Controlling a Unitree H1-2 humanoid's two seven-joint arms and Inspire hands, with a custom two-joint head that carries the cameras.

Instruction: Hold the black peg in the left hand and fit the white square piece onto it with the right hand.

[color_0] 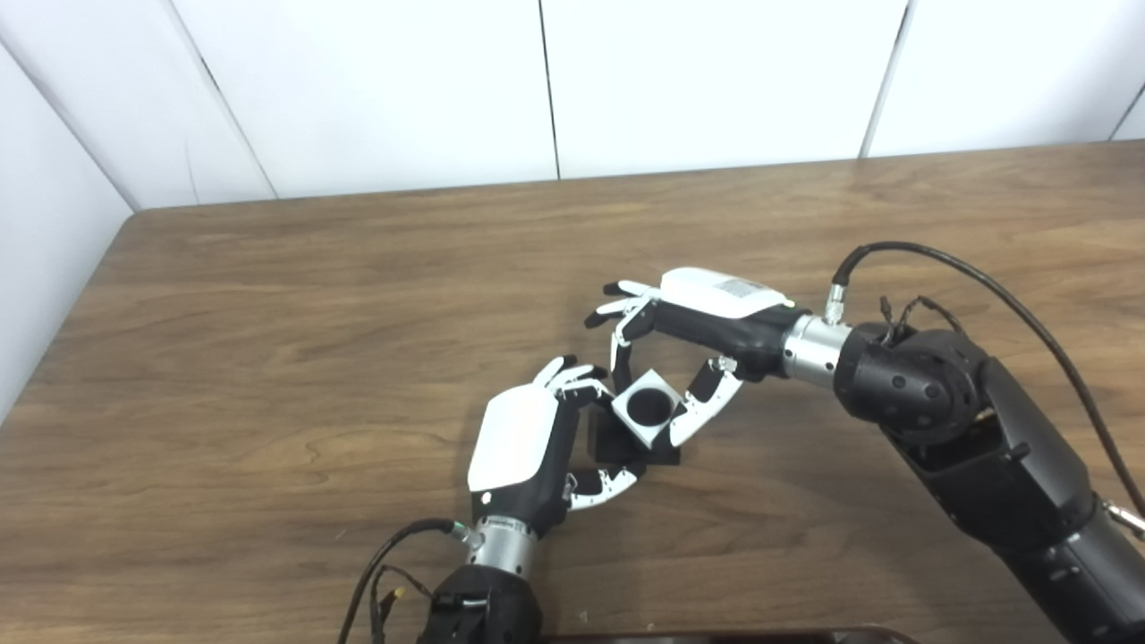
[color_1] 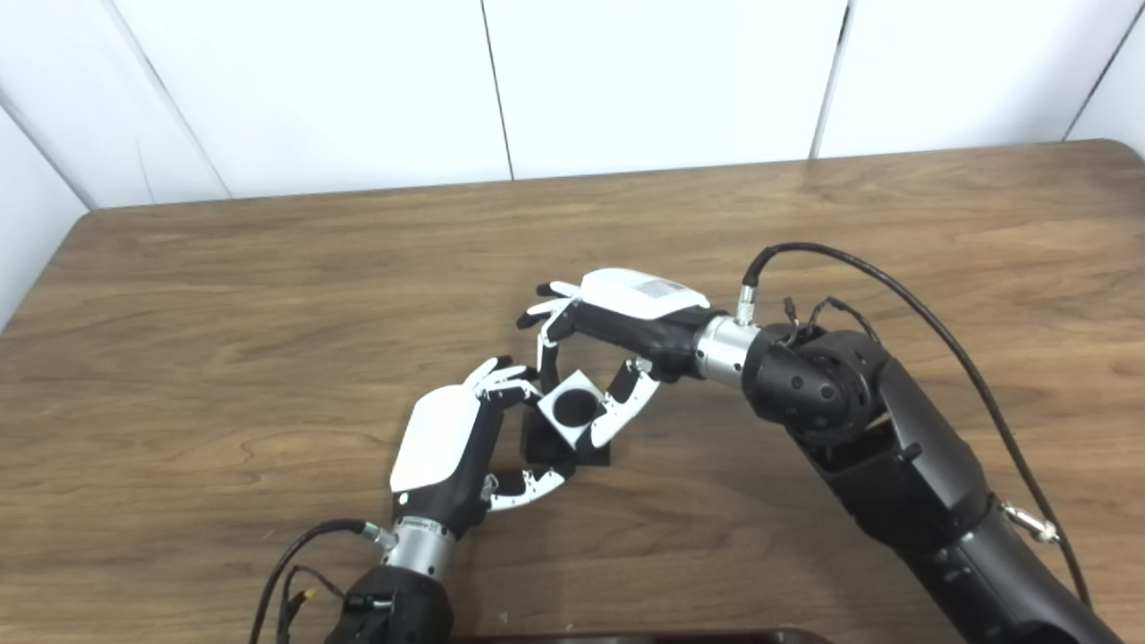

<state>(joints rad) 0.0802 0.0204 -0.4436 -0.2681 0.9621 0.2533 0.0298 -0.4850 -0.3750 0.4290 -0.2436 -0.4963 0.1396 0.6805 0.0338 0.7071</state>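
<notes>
The white square piece (color_0: 646, 409) with a round dark hole sits over the black peg block (color_0: 617, 440), near the table's middle front. My left hand (color_0: 523, 447) wraps the black block from the left, fingers and thumb closed on it. My right hand (color_0: 689, 344) reaches in from the right; its fingers and thumb pinch the white piece at its back and right sides. The peg's shaft is hidden inside the hole. The same shows in the right eye view: white piece (color_1: 572, 409), left hand (color_1: 447, 447), right hand (color_1: 617, 335).
The wooden table (color_0: 358, 295) stretches wide around the hands. White wall panels (color_0: 555, 80) stand behind the far edge. A black cable (color_0: 984, 277) loops above the right forearm. A dark object's edge (color_0: 716, 637) shows at the bottom.
</notes>
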